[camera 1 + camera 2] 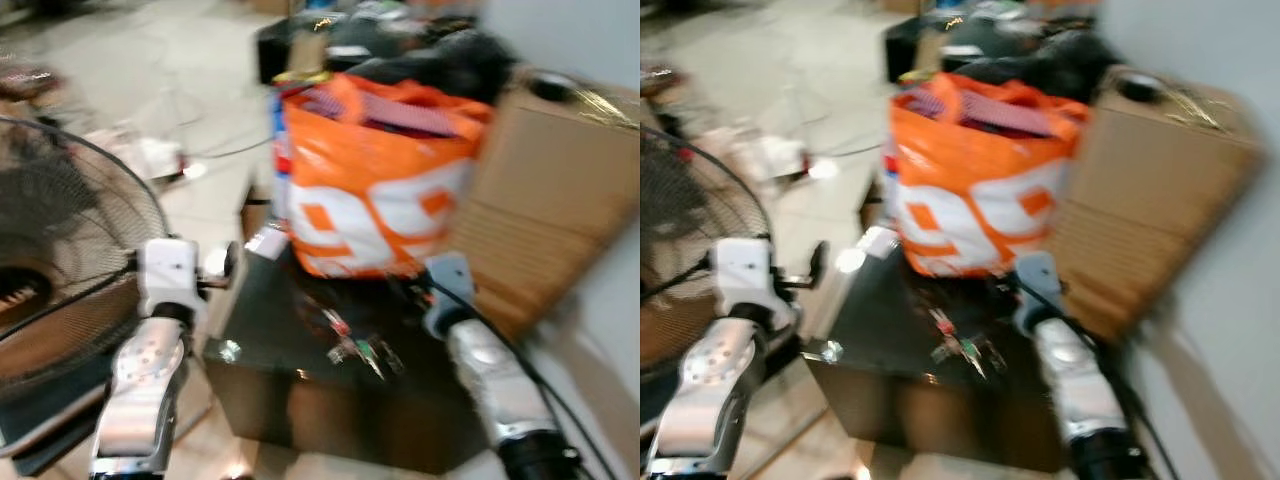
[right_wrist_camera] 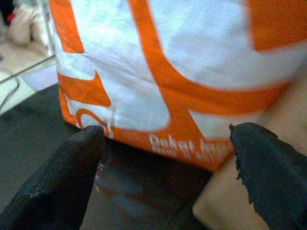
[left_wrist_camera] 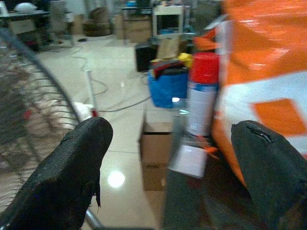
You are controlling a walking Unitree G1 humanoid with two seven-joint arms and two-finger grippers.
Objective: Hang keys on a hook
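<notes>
I am seeing small metal key bunch (image 1: 355, 345) lying on dark glossy table (image 1: 262, 330), before orange-white plastic bag (image 1: 375, 195). Right gripper (image 2: 165, 143) hovering near, 2 fingers spread wide, holding nothing. Left gripper (image 3: 170, 158) likewise. Keys light, loose, slippery; I am judging ring best hold.

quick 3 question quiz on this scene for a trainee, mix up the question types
1. True or false: the bunch of keys lies on the dark glossy table, in front of the orange and white plastic bag.
2. Multiple choice: what stands at the robot's left, beside the left gripper? A) a black wire-caged floor fan B) a ladder C) a bicycle
3. Fill in: the right gripper points at the ___ of the bag, its two black fingers apart.

Key
1. True.
2. A.
3. Base, where small white lettering runs along the orange edge.
</notes>
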